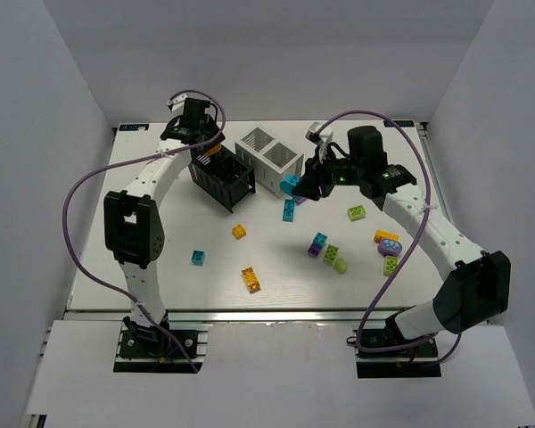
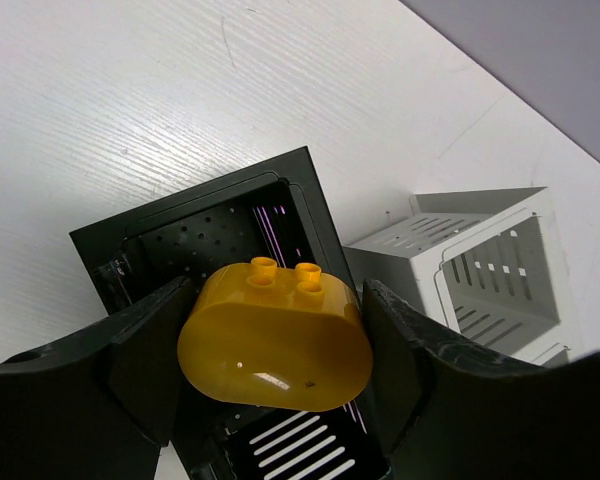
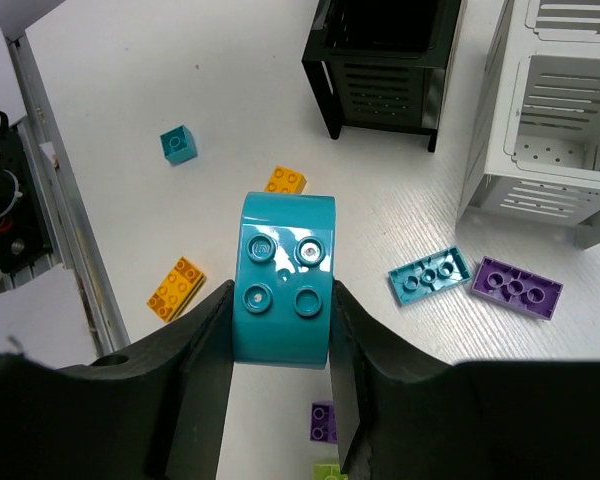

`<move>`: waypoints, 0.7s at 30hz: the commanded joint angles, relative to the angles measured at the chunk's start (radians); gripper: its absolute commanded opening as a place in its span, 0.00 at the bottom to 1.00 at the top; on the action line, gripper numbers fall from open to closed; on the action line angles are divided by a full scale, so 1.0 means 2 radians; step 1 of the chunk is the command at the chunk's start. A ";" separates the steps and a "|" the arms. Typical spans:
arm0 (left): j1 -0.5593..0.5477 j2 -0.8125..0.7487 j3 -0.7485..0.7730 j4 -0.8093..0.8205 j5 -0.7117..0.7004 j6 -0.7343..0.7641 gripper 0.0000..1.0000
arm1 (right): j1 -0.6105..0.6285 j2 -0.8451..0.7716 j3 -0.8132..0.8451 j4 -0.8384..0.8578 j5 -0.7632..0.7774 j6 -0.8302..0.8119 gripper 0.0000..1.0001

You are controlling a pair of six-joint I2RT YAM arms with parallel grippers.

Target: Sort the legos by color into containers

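closest to the left wrist cam: left gripper fingers clamped on either side of an orange rounded lego, studs facing up in frame. it hangs over the black container; i can't tell which cell for sure. white container sits just beside the black one, both w/ slatted walls.

right wrist cam: right gripper is gripping a teal curved lego, four studs toward the lens, lifted off the table. in the top view that teal piece is just beside the near corner of the white box, not over either cell.

loose bricks below the right gripper: teal flat brick touching or almost touching a purple flat brick, both near the white box. small teal cube, small orange brick and long orange brick lie apart on the left side of frame.

top view also shows lime brick near the right arm, plus a mixed cluster of purple, teal, lime and orange pcs nearer the arm bases.
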 commanded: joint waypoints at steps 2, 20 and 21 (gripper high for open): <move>0.001 0.002 0.031 -0.002 -0.001 -0.002 0.39 | -0.004 -0.019 -0.002 0.007 -0.009 0.001 0.00; 0.001 -0.013 0.025 -0.002 -0.009 -0.003 0.98 | -0.004 -0.012 0.001 -0.010 -0.021 -0.012 0.00; 0.001 -0.015 0.025 -0.003 -0.009 -0.003 0.98 | -0.005 -0.011 0.001 -0.010 -0.022 -0.013 0.00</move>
